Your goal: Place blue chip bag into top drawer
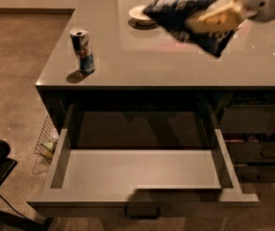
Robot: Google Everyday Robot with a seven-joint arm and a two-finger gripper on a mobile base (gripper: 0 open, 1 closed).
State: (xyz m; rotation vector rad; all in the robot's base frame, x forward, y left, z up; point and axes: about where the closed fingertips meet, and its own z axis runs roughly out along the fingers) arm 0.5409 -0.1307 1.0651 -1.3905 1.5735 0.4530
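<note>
Pale-yellow tool (210, 20) near the grey tabletop's (176, 67) far right edge grips the dark-blue, white-lettered blue chip bag (177, 4); top drawer (142, 171) grey.

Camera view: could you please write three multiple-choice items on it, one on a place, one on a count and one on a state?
1. Where is the blue chip bag?
A) in the drawer
B) in the gripper, above the countertop
C) on the floor
2. How many drink cans stand on the countertop?
A) one
B) two
C) three
3. The top drawer is:
A) shut
B) pulled open
C) taken out
Key: 1 B, the gripper holds it in the air at upper right; 2 A, a single can stands near the left edge; 3 B, its inside shows.
</note>
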